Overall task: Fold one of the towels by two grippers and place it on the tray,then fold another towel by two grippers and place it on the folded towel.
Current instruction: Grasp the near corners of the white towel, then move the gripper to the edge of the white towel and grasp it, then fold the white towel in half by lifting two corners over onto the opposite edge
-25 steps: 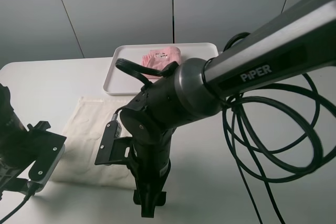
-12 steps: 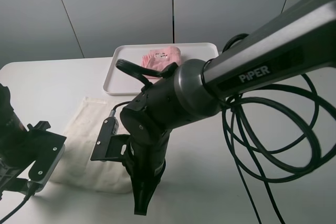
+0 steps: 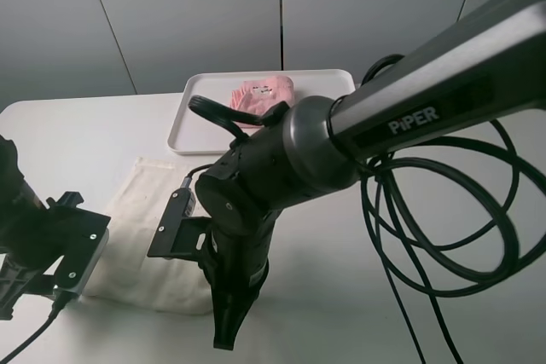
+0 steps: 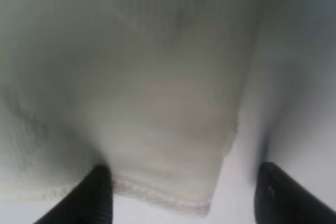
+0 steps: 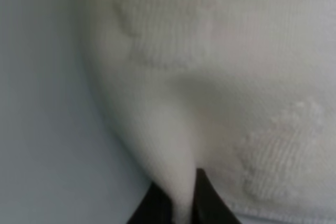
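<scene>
From the high camera, the only writing that can be read is "PiPER" in pale letters on the grey upper link of the right arm. At the back of the white surface sits the tray. The pink towel lies on it as a small thick bundle towards the tray's middle, and the pale mark on it is too small to read. The cream-white towel lies flat on the surface in front of the tray, its far edge almost at the tray's near edge. The right hand points straight down at the towel's near right corner, its black fingers drawn together into one narrow tip. The left arm stands over the towel's near left corner, and its wrist block hides what is below it. Loops of black cable hang at the right.

In the left wrist view, the left hand has its fingers wide apart. They straddle a hemmed corner of the cream-white towel: one finger at the towel's edge, the other over bare surface beside it. I cannot tell whether either touches the cloth.

In the right wrist view, the right hand's fingers are clamped together on a raised ridge of the cream-white towel. The cloth rises from the flat sheet into the pinch, and the hem runs just beside it.
</scene>
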Action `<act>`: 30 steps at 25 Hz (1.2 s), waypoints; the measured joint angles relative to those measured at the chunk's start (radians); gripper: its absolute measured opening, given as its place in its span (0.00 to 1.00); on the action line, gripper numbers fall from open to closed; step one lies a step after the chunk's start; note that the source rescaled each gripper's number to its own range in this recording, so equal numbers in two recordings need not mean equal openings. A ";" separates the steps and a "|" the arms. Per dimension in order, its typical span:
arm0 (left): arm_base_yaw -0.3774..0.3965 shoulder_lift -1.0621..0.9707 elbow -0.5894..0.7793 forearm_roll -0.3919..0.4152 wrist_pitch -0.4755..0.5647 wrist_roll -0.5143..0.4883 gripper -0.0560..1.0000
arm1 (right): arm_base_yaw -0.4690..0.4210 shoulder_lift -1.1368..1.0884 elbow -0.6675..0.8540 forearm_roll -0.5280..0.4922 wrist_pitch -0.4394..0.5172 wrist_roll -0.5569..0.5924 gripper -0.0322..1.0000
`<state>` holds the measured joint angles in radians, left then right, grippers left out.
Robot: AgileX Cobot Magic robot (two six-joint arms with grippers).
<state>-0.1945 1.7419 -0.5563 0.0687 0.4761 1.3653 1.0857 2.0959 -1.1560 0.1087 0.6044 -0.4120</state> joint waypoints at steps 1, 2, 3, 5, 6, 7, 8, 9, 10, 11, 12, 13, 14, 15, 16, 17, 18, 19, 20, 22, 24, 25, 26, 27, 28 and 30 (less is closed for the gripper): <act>0.000 0.000 0.000 0.002 -0.006 -0.001 0.57 | 0.000 0.000 0.000 0.009 -0.002 0.002 0.04; 0.000 0.001 -0.002 0.002 -0.014 -0.001 0.51 | 0.000 0.000 0.000 0.014 -0.002 0.002 0.04; 0.000 0.001 -0.002 0.004 -0.015 -0.001 0.45 | 0.000 0.000 0.000 0.014 -0.002 0.002 0.04; 0.000 0.001 -0.002 0.004 -0.017 -0.001 0.34 | 0.000 0.000 0.000 0.022 -0.002 0.002 0.04; 0.000 0.001 -0.002 0.004 -0.017 -0.001 0.27 | 0.000 0.000 0.000 0.029 -0.002 0.002 0.04; 0.000 0.001 -0.002 0.004 -0.017 -0.001 0.20 | 0.000 0.000 0.000 0.032 -0.002 0.002 0.04; 0.000 0.001 -0.002 0.004 -0.017 -0.001 0.13 | 0.000 0.000 0.000 0.033 -0.002 0.002 0.04; 0.000 0.001 -0.002 0.004 -0.017 -0.001 0.08 | 0.000 0.000 0.000 0.036 -0.002 0.002 0.04; 0.000 0.001 -0.002 0.004 -0.015 -0.001 0.06 | 0.000 0.000 0.000 0.036 -0.002 0.002 0.04; 0.000 0.001 -0.002 0.004 -0.015 -0.001 0.06 | 0.000 0.000 0.000 0.040 -0.002 0.002 0.04; 0.000 0.001 -0.002 -0.001 -0.015 -0.001 0.06 | 0.000 0.000 0.000 0.046 -0.002 0.002 0.04; 0.000 0.000 -0.002 -0.009 -0.013 -0.001 0.06 | 0.000 0.000 0.000 0.052 -0.002 0.004 0.04; 0.000 -0.003 -0.002 -0.018 -0.011 -0.001 0.06 | 0.000 0.000 0.000 0.055 -0.002 0.004 0.04; 0.000 -0.010 0.000 -0.026 -0.005 -0.001 0.06 | 0.000 0.000 0.000 0.058 -0.002 0.006 0.04; 0.000 -0.021 0.000 -0.036 0.003 -0.003 0.05 | 0.000 0.000 0.000 0.060 -0.002 0.010 0.04; 0.000 -0.035 0.002 -0.040 0.006 -0.011 0.05 | 0.000 0.000 0.000 0.060 -0.002 0.012 0.04; 0.000 -0.048 0.002 -0.042 0.008 -0.021 0.05 | -0.002 -0.002 0.000 0.062 0.000 0.021 0.04; 0.000 -0.061 0.002 -0.044 0.008 -0.034 0.05 | -0.007 -0.010 0.002 0.062 0.002 0.033 0.04; 0.000 -0.072 0.002 -0.050 0.010 -0.045 0.05 | -0.011 -0.019 0.002 0.062 0.013 0.040 0.03; 0.000 -0.086 0.002 -0.069 0.017 -0.052 0.05 | -0.029 -0.052 0.004 0.066 0.035 0.060 0.03; 0.000 -0.103 -0.001 -0.110 0.026 -0.056 0.05 | -0.048 -0.084 0.004 0.066 0.061 0.086 0.03; 0.000 -0.109 -0.008 -0.131 0.034 -0.057 0.05 | -0.060 -0.101 0.004 0.066 0.077 0.094 0.03; 0.000 -0.117 -0.018 -0.149 0.039 -0.061 0.05 | -0.070 -0.117 0.004 0.068 0.089 0.104 0.03; 0.000 -0.122 -0.031 -0.170 0.046 -0.071 0.05 | -0.082 -0.130 0.004 0.075 0.099 0.111 0.03; 0.000 -0.127 -0.045 -0.187 0.055 -0.085 0.05 | -0.094 -0.146 0.004 0.086 0.107 0.119 0.03; 0.000 -0.133 -0.072 -0.213 0.059 -0.117 0.05 | -0.118 -0.172 0.004 0.108 0.114 0.130 0.03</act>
<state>-0.1945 1.6092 -0.6278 -0.1440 0.5355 1.2479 0.9679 1.9242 -1.1525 0.2171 0.7184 -0.2824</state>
